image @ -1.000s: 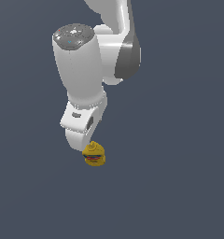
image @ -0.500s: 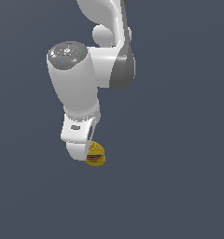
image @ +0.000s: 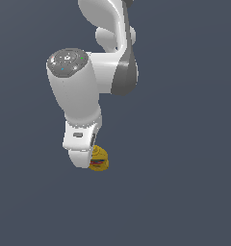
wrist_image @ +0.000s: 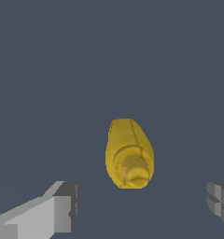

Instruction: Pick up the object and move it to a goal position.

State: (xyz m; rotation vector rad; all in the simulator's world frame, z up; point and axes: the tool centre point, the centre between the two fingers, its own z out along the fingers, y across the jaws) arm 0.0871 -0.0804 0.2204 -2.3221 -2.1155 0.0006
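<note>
The white robot arm [image: 83, 96] hangs down over a plain dark grey-blue floor [image: 185, 192], and its lower end is bent towards the small yellow bottle [image: 98, 159]. In the exterior view the bottle sits just beside the end of the arm, on the exterior view's right of it, and the arm covers part of it, so only the rounded yellow body and a strip of the red-and-blue label can be seen there. From this view I cannot tell if the arm touches the bottle. The wrist view is more clear. There the bottle [wrist_image: 129, 154] is seen from its cap end, with the pointed yellow cap [wrist_image: 135, 169] facing the camera and the body going away behind it. The gripper [wrist_image: 142, 205] is wide apart: one light grey finger [wrist_image: 62, 207] is on one side and the other finger [wrist_image: 220, 200] is at the opposite edge of the picture. The bottle is between the two fingers in this view, a bit nearer to the first one, and there is a free gap on both sides, so the gripper holds nothing.
</note>
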